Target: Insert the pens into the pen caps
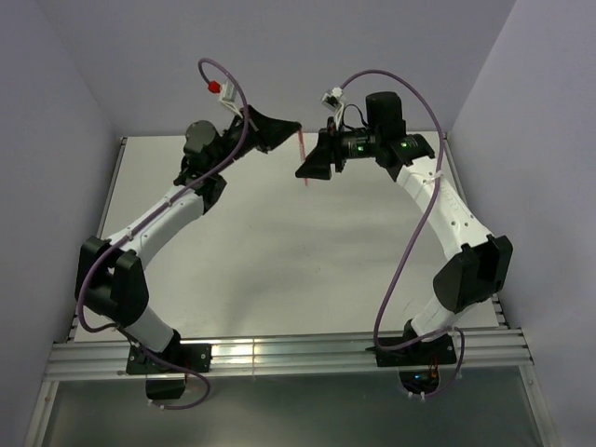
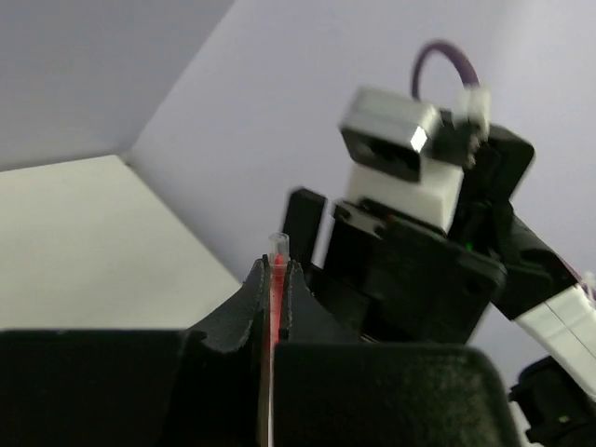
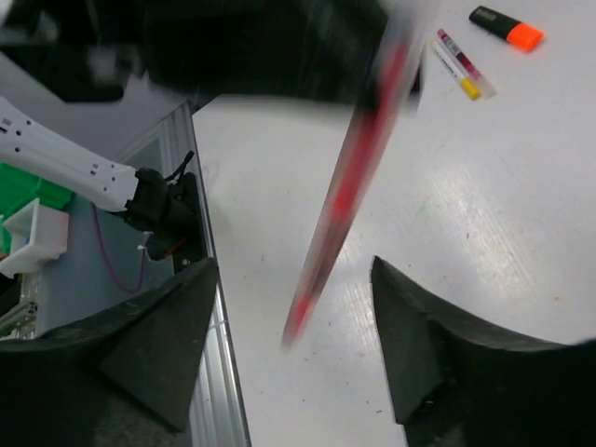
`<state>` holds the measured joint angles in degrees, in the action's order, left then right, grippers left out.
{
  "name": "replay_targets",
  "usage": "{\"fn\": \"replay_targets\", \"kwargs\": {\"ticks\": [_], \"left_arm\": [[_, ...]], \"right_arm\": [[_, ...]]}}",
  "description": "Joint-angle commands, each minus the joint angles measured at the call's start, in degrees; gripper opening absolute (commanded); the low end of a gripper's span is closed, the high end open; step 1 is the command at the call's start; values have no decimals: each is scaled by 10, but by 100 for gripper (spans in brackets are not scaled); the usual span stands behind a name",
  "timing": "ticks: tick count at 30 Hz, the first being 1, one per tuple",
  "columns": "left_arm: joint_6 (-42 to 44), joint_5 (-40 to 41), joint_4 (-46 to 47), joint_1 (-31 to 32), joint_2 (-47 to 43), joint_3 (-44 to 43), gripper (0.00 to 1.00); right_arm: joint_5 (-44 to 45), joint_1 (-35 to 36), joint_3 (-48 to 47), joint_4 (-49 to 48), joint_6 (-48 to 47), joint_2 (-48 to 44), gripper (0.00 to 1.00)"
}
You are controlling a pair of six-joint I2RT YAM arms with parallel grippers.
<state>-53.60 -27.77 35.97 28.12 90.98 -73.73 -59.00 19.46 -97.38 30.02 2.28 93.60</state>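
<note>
The table [image 1: 261, 261] lay bare under most of the red pen [image 1: 303, 154], which was up in the air above its far part, hanging tip-down. Both arms reached to the red pen from either side. The left gripper [image 2: 277, 270] had it: its fingers were pressed together on the shaft, with a short clear end standing just above them. The right gripper [image 3: 296, 265] was close beside the red pen, fingers spread wide. From the right wrist the red pen [image 3: 349, 177] ran blurred through the gap between them, touching neither that I could tell.

Well apart from the red pen, down on the table, lay the marker [image 3: 507, 26], its orange cap on. Nearer to the red pen lay a dark-red pen [image 3: 463, 63], with a pale, yellow-ended pen touching its side. No loose cap showed in any view.

The step looked like a handover of the red pen in mid-air, from the right gripper to the left. Whether it already wore a cap I could not tell. Next, the right gripper would probably back away and the left one carry the red pen off.
</note>
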Motion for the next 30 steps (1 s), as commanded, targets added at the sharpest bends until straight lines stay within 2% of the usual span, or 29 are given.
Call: {"fn": "replay_targets", "kwargs": {"ticks": [1,5,8,9,11,12,13,14,17,18,20,21,24,26,30], "left_arm": [[35,-42,-38,-73,-4,-70,0],[71,-56,-84,-126,-6,-93,0],[177,-90,-162,-158,-5,-114,0],[288,-105,-260,-162,1,-126,0],[418,-127,-377,-163,16,-165,0],[556,-122,-479,-163,30,-177,0],[618,-114,-530,-163,37,-190,0],[754,-101,-578,-163,45,-197,0],[904,-32,-708,-159,77,-201,0],[1007,-13,-743,-158,93,-200,0],[1066,27,-776,-157,103,-180,0],[1139,41,-791,-159,117,-173,0],[1230,67,-793,-160,129,-131,0],[1272,71,-789,-163,137,-103,0],[1291,84,-773,-163,179,-86,0]], "right_arm": [[22,-1,66,-58,-32,-57,77],[48,-2,151,-51,-68,-88,86],[80,-7,204,-31,-97,-115,88],[86,-14,212,-23,-102,-120,89],[95,-24,220,-6,-116,-121,89],[98,-38,220,8,-119,-121,89],[102,-44,219,14,-121,-122,89],[111,-50,219,19,-121,-121,89],[115,-75,214,19,-113,-115,90],[115,-79,213,19,-111,-110,90],[115,-83,207,20,-108,-105,90],[115,-83,204,19,-106,-99,90],[110,-83,191,21,-100,-86,91],[115,-83,186,21,-98,-84,91],[123,-83,180,26,-101,-79,92]]}}
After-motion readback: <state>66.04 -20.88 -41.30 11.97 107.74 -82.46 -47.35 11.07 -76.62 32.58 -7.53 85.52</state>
